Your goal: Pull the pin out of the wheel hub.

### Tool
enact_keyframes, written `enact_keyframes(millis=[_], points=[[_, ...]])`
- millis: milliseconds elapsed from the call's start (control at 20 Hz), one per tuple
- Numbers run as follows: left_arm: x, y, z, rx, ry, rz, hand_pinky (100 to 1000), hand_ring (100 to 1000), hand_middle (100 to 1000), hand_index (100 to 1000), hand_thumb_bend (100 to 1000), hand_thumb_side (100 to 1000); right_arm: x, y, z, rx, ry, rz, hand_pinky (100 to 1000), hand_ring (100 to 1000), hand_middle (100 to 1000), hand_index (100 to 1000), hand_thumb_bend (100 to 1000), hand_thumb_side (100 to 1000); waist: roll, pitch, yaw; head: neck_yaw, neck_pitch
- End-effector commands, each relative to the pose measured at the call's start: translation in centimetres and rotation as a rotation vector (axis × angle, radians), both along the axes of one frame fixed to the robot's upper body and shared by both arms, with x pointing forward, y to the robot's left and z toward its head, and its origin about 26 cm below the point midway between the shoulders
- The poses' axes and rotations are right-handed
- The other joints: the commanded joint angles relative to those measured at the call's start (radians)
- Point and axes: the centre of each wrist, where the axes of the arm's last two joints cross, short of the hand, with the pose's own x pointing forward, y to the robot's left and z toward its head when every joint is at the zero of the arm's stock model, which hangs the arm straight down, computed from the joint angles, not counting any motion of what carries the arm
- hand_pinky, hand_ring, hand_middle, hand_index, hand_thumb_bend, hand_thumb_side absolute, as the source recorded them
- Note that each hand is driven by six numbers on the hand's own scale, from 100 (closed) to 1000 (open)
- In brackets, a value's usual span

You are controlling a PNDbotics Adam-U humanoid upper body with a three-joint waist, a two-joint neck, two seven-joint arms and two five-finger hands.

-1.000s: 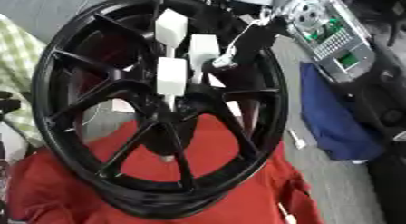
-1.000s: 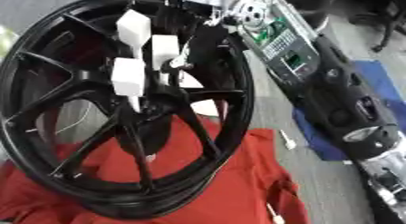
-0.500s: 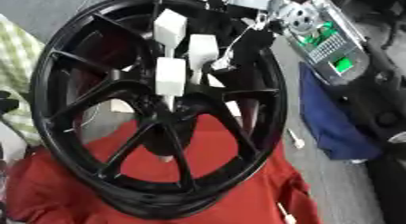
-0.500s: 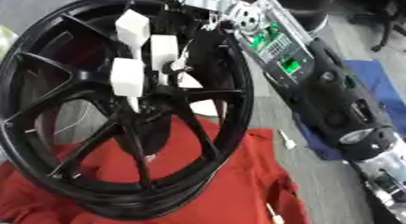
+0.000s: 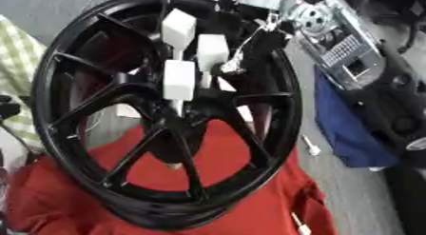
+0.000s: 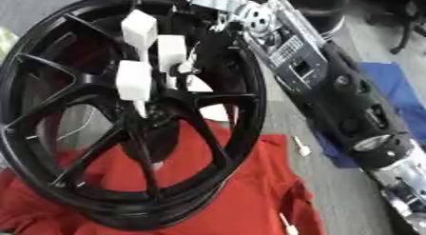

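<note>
Left eye view is showing a large black wheel hub standing tilted on its rim, its lower edge resting on a red cloth that is spread over the grey tabletop. Against the spokes above the wheel hub's centre, three white blocks are sitting in a cluster, one higher up and two lower, and each seems to be carrying a thin pale pin running toward the centre bore. A silver fingertip of the robot's right hand is just right of those blocks, with the finger rising from it toward the arm.

The robot's right arm is coming in from the right of the wheel hub, black along its length with a silver section near the wrist, and it is crossing in front of the upper rim. The right hand is reaching over the top of the wheel hub; only silver parts of it are showing there, and I cannot tell whether its fingers are apart or closed, nor whether it is touching a pin. The left hand is not appearing in either view.

To the right of the wheel hub, a blue cloth is lying partly under the arm, and a small white object is lying between that cloth and the red one
</note>
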Motion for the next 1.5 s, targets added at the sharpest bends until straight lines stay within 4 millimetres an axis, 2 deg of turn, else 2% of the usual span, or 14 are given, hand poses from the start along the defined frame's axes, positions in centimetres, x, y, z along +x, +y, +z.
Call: enact_keyframes(millis=[50, 150, 300, 400, 550, 750, 800, 1000, 1050, 1150, 1350, 1500], points=[[0.2, -0.2, 1.2, 0.008, -0.035, -0.01, 649, 516, 487, 709, 177, 991, -0.3, -0.3, 0.9, 0.032, -0.015, -0.013, 654, 703, 463, 584, 476, 100, 0.008, -0.017, 0.001, -0.006, -0.001], [0.2, -0.3, 1.2, 0.007, -0.035, -0.01, 649, 516, 487, 709, 177, 991, -0.3, -0.3, 1.0, 0.053, -0.008, -0.02, 645, 690, 440, 566, 395, 100, 0.008, -0.018, 0.002, -0.008, 0.0], [0.2, -0.3, 1.1, 0.006, -0.032, -0.01, 649, 516, 487, 709, 177, 991, -0.4, -0.4, 1.2, 0.092, -0.007, -0.038, 630, 661, 372, 532, 146, 100, 0.008, -0.02, 0.001, -0.01, 0.001], [0.2, -0.3, 1.1, 0.006, -0.031, -0.01, 649, 517, 488, 709, 177, 991, -0.5, -0.5, 1.3, 0.116, -0.007, -0.046, 628, 649, 342, 515, 100, 100, 0.007, -0.021, 0.001, -0.011, 0.002], [0.2, -0.3, 1.0, 0.005, -0.03, -0.009, 649, 517, 488, 709, 178, 991, -0.6, -0.6, 1.5, 0.135, -0.015, -0.053, 624, 631, 298, 494, 100, 100, 0.007, -0.023, 0.001, -0.014, 0.004], [0.2, -0.3, 1.0, 0.004, -0.029, -0.009, 649, 517, 488, 709, 178, 991, -0.8, -0.6, 1.6, 0.143, -0.017, -0.054, 624, 631, 298, 494, 100, 100, 0.007, -0.024, 0.002, -0.015, 0.004], [0.2, -0.3, 1.0, 0.004, -0.028, -0.008, 649, 517, 488, 709, 178, 989, -0.8, -0.7, 1.8, 0.14, -0.025, -0.053, 625, 620, 280, 450, 100, 100, 0.006, -0.026, 0.001, -0.013, 0.005], [0.1, -0.1, 0.8, 0.006, -0.022, -0.002, 649, 517, 488, 709, 177, 989, -1.7, -1.4, 3.6, 0.115, -0.092, -0.046, 629, 615, 280, 443, 135, 100, 0.005, -0.032, -0.003, -0.008, 0.008], [0.1, -0.1, 0.8, 0.006, -0.021, -0.001, 648, 517, 488, 709, 177, 989, -2.0, -1.6, 4.0, 0.112, -0.106, -0.043, 629, 614, 281, 442, 107, 100, 0.005, -0.033, -0.004, -0.007, 0.009], [0.1, 0.0, 0.7, 0.006, -0.02, 0.002, 648, 517, 488, 709, 176, 989, -2.5, -1.9, 5.0, 0.111, -0.129, -0.039, 628, 612, 279, 441, 144, 100, 0.005, -0.034, -0.006, -0.007, 0.01], [0.0, 0.1, 0.7, 0.007, -0.019, 0.006, 648, 517, 488, 709, 176, 989, -3.6, -2.8, 6.8, 0.132, -0.164, -0.036, 622, 614, 279, 442, 120, 100, 0.005, -0.035, -0.011, -0.006, 0.006], [0.0, 0.3, 0.6, 0.007, -0.018, 0.012, 648, 517, 488, 709, 176, 988, -4.3, -4.2, 8.2, 0.172, -0.193, -0.066, 610, 618, 282, 445, 100, 100, 0.005, -0.036, -0.016, 0.004, 0.003]])
